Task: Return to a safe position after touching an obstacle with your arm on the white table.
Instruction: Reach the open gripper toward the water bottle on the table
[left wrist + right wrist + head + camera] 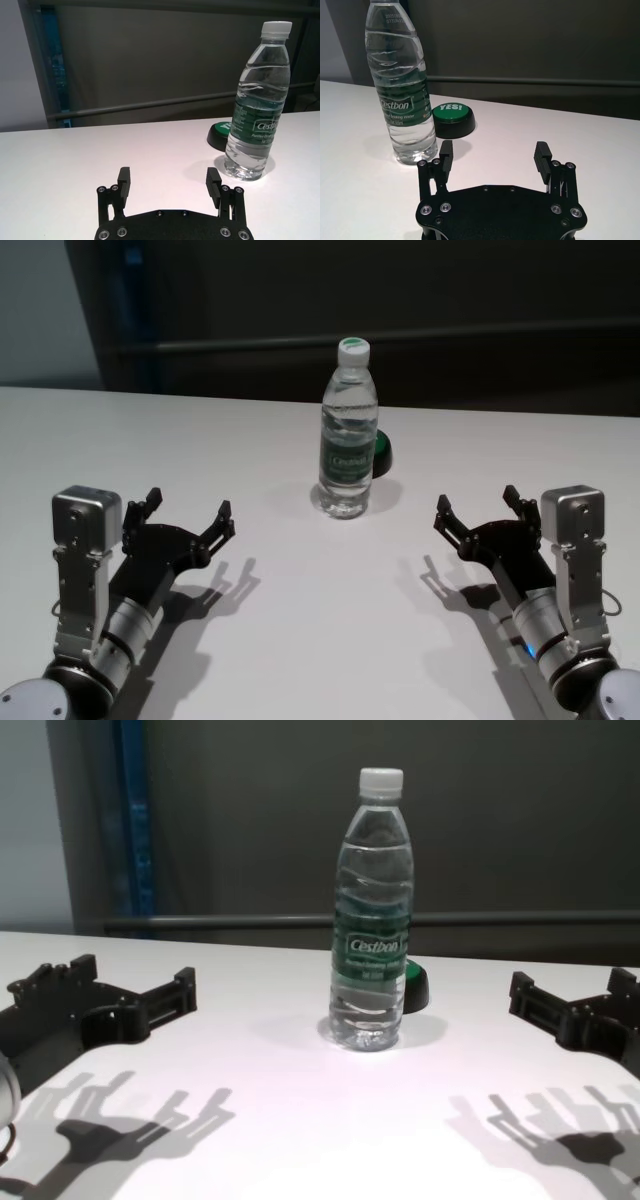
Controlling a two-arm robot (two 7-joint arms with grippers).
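The obstacle, a tall clear water bottle (348,440) with a white cap and dark green "Cestbon" label, stands upright at the middle of the white table (300,640). It also shows in the left wrist view (257,110), right wrist view (400,85) and chest view (372,920). My left gripper (188,505) is open and empty, low over the table, well to the left of the bottle and nearer to me. My right gripper (476,498) is open and empty, to the right of the bottle. Neither touches the bottle.
A low black puck with a green "YES!" top (381,452) sits just behind the bottle to its right, also in the right wrist view (452,119). A dark wall with a rail runs behind the table's far edge.
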